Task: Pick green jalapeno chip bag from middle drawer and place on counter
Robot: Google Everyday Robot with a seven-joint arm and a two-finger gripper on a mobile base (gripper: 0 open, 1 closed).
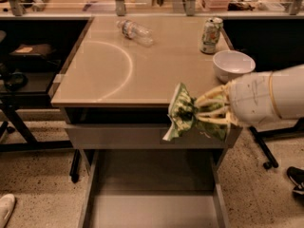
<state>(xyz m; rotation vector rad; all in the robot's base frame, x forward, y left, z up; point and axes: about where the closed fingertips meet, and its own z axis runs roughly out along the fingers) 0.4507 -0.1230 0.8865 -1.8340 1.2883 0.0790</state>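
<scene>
A: Item one, jaws?
B: Pinching green jalapeno chip bag [183, 112], at worktop [156, 75] front edge, near right corner, above open middle drawer [152, 208].
A: Progress?
B: Bag clear of drawer; placing on worktop outstanding.

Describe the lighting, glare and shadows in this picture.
Camera view: warm, yellowish light; a pale curved streak, likely glare, on the glossy counter; dark shadow beneath its front edge; the gripper, at the counter's front right, grips the green jalapeno chip bag.
</scene>
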